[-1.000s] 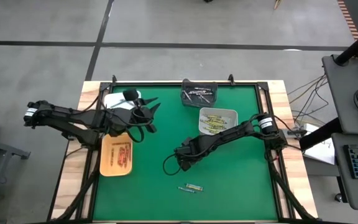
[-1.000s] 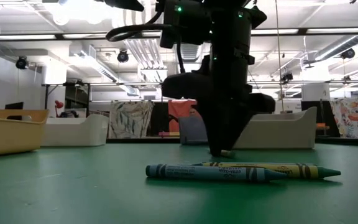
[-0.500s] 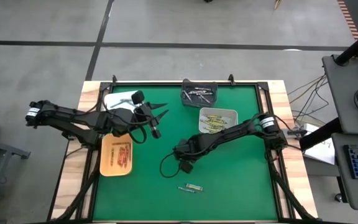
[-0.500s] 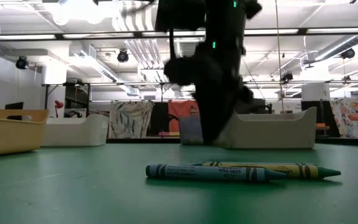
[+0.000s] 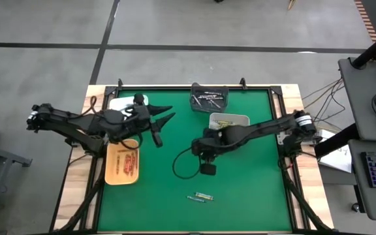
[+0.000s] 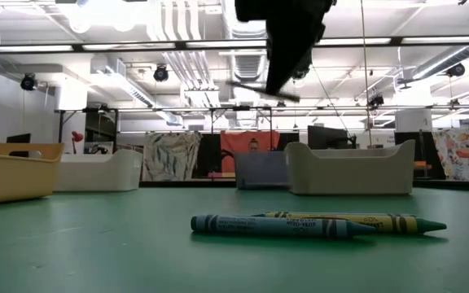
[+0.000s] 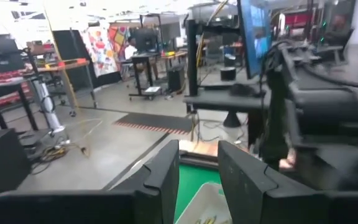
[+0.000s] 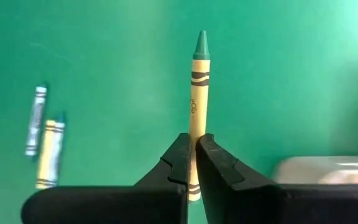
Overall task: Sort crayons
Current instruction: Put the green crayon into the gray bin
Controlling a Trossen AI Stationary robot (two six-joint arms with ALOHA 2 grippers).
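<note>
My right gripper (image 8: 191, 163) is clamped on a green-tipped crayon (image 8: 197, 106) with a yellow wrapper, which sticks out past my fingertips. In the overhead picture that gripper (image 5: 207, 151) sits just right of the frame's centre, above the green table (image 5: 253, 196). Three more crayons (image 5: 201, 196) lie side by side on the mat in the lower middle; the table-level picture shows them (image 6: 316, 225) touching. My left gripper (image 5: 162, 115) hangs in the upper left, fingers parted, holding nothing, beside the orange tray (image 5: 111, 171). A grey tray (image 5: 240, 119) is partly covered by my right arm.
</note>
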